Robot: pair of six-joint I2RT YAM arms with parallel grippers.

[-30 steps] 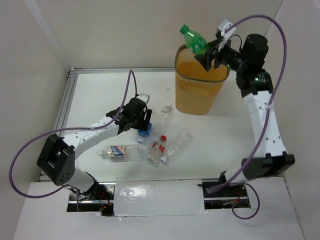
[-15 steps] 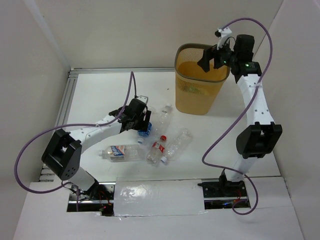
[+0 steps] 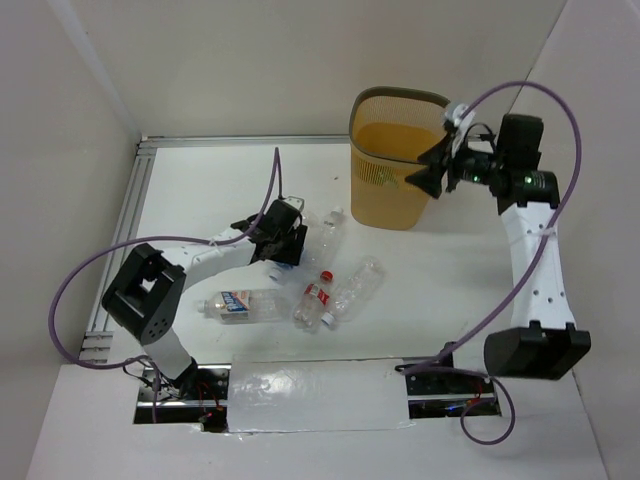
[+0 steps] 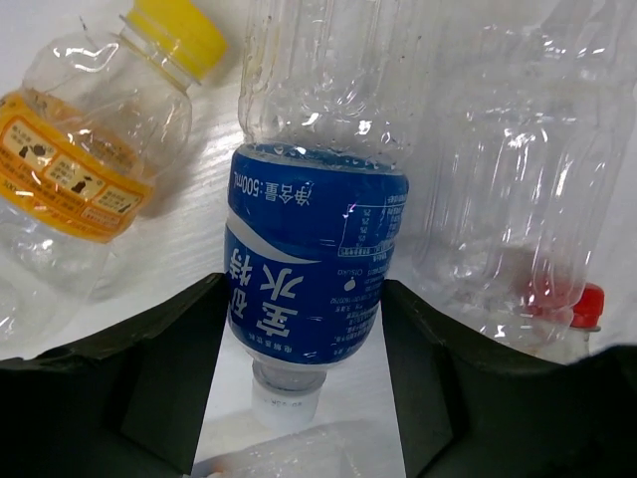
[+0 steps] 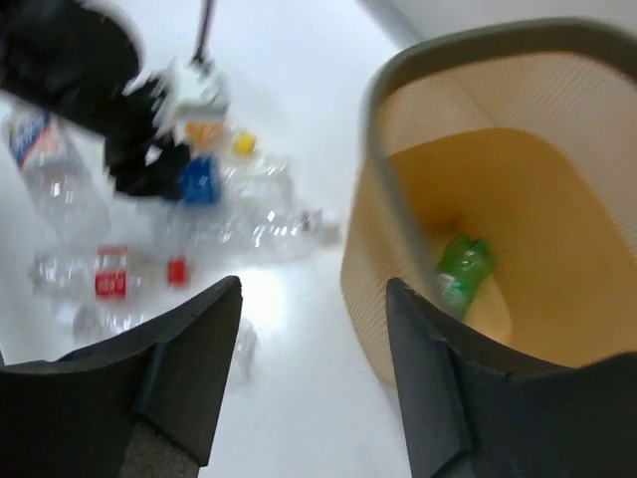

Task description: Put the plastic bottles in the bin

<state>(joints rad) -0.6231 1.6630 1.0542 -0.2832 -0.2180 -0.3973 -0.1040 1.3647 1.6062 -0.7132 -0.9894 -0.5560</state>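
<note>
- In the left wrist view the left gripper (image 4: 304,284) was over the blue-labelled bottle (image 4: 314,264) across its width. One dark finger stood at each side of the label, though I could not judge how firm any grip was.
- The long axis of this bottle ran from top to bottom of that frame, between the fingers. Its white cap (image 4: 284,403) was at the bottom, toward the wrist.
- In the top view the left gripper (image 3: 285,245) was at the centre left and the bin (image 3: 385,190) at the upper right, well apart from it. The lift probably has to go up and to the right.
- The right gripper (image 3: 420,180) hung just beside the right wall of the bin. Its jaws were apart and empty in the right wrist view.
- A green bottle (image 5: 463,269) lay at the bottom of the bin.
- Room was narrow: an orange-labelled bottle (image 4: 90,149) lay just beside the blue-labelled one on the left and a clear bottle (image 4: 518,179) on the right. They may be dragged along.
- The table (image 3: 200,180) was white and smooth, and the thin plastic could probably slip or dent.
- Three more bottles (image 3: 315,298) lay below the left gripper.
</note>
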